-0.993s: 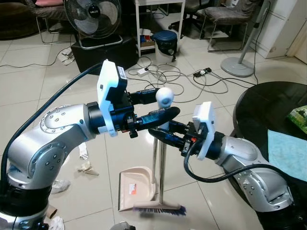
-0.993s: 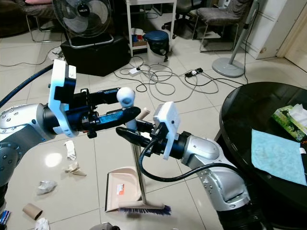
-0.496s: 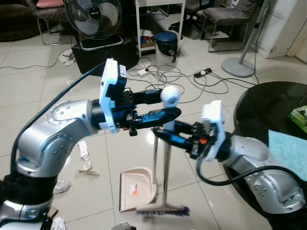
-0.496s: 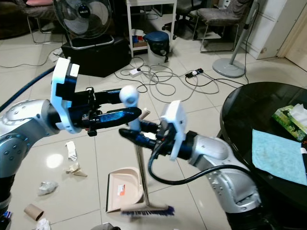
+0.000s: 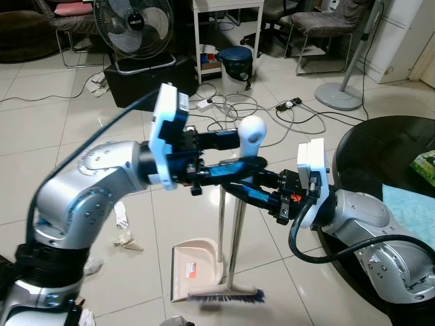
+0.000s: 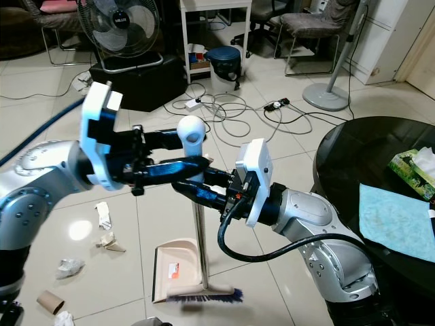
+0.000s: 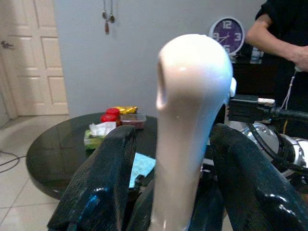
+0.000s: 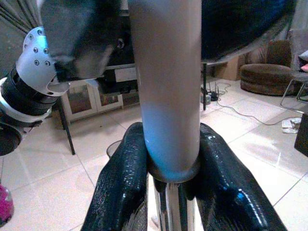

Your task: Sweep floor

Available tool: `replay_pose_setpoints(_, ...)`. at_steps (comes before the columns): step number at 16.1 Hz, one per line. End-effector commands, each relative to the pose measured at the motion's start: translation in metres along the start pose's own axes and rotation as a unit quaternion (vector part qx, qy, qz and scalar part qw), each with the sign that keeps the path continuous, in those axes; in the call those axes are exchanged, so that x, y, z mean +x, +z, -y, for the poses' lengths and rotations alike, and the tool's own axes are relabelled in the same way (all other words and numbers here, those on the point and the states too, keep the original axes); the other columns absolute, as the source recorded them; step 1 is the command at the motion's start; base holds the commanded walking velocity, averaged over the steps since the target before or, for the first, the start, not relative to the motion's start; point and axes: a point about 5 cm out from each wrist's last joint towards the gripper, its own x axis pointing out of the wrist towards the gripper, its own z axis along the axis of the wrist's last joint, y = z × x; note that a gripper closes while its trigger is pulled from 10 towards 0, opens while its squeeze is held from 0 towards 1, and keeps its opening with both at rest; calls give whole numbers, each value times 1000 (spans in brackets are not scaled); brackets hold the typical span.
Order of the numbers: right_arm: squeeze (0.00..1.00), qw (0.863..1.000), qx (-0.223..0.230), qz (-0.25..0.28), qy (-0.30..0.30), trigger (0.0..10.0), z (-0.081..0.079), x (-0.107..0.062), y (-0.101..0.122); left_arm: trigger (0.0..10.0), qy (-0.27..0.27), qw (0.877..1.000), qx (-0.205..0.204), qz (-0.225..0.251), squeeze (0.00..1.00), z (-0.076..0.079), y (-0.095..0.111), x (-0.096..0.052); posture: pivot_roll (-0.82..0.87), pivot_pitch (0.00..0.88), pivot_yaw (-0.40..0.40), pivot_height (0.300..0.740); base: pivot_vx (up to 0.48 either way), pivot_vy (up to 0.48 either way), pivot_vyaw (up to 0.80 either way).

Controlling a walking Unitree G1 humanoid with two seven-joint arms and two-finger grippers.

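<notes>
1. Fingers of my right gripper are pinched on the broom handle; in the right wrist view both black pads press the pale sleeve just where it meets the metal pole.
2. My left gripper is open around the same handle higher up, its two long fingers lying either side of the white rounded knob. In the left wrist view the knob sits between them, and they are open, with a gap between finger and handle.
3. The left gripper is directly above the right one, and the two nearly touch.
4. The broom stands about upright in front of me, its purple-tipped bristle head resting on the tiled floor.
5. A beige dustpan lies flat on the tiles just beside the bristles, on my left of the pole.
6. Scraps of crumpled paper are scattered on the floor further to my left, near my left arm's elbow.
7. On my right is a round black table with a light blue cloth on it.
8. Farther off, white cables tangle across the tiles, a black fan stands behind them, and a dark blue bin sits beside a white shelf leg.
9. In the left wrist view a person's arm shows beyond the table, beside a purple wall clock.
</notes>
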Motion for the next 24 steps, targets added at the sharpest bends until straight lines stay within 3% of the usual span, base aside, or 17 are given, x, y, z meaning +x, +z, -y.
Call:
replay_pose_setpoints(1,0,1000,-10,9,11,0,-4,-1,6,10000,-1,1000,9,-3,0,1,-1,3,-107,36,49,740,0,0,0)
replay_pose_setpoints(11,0,1000,-10,2,15,0,-4,2,4,10000,-14,1000,17,-15,0,3,-7,15,-110,28,50,740,0,0,0)
replay_pose_setpoints(13,0,1000,-11,1,15,0,-4,3,4,9333,-14,1000,15,-13,0,3,-7,17,-110,33,50,740,0,0,0)
replay_pose_setpoints(14,0,1000,-11,1,15,0,-4,3,3,5686,-11,1000,14,-12,0,3,-7,17,-110,34,49,740,0,0,0)
replay_pose_setpoints(17,0,1000,-11,0,15,0,-3,3,3,2745,-8,1000,13,-9,0,2,-8,18,-111,34,49,740,0,0,0)
replay_pose_setpoints(18,0,1000,-11,1,15,0,-3,3,4,3765,-7,1000,14,-10,0,2,-8,18,-111,35,50,740,0,0,0)
replay_pose_setpoints(19,0,1000,-11,1,15,0,-3,3,4,10000,-5,1000,18,-11,0,2,-9,19,-111,37,51,740,0,0,0)
replay_pose_setpoints(24,0,1000,-12,2,14,0,-3,4,4,10000,-9,1000,18,-15,0,2,-10,19,-112,37,50,740,0,0,0)
